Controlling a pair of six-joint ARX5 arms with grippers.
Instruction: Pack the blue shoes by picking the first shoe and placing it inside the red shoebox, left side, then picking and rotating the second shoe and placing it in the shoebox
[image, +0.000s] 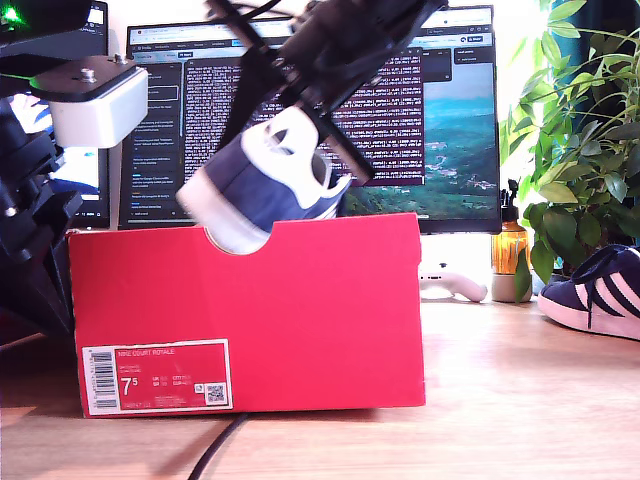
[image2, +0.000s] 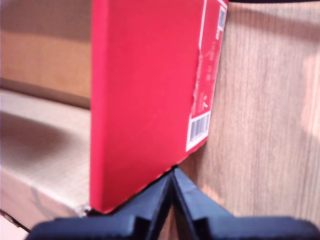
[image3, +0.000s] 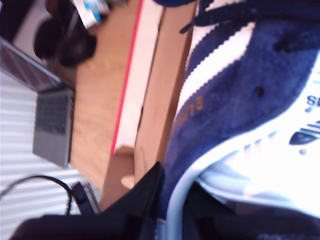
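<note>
- First blue shoe (image: 262, 180) held in the air over the red shoebox (image: 300, 310), tilted toe-down toward the exterior view's left, toe dipping behind the notch in the box's top edge.
- My second gripper (image3: 167, 192) clamped on that shoe, jaws pinching the collar at the heel; navy suede, white stripes and gold lettering close in the second wrist view.
- My first gripper (image2: 172, 187) low beside an outer wall of the red shoebox, jaws pressed together with nothing between them, tips right at the box's bottom corner.
- Second blue shoe (image: 598, 292) on the worktop (image: 520, 400) at the exterior view's right, well apart from the box.
- Box upright on the worktop, barcode label (image: 157, 376) facing the exterior camera.
- Monitor (image: 440, 120) behind the box, a plant (image: 580, 140) at the exterior view's right.
</note>
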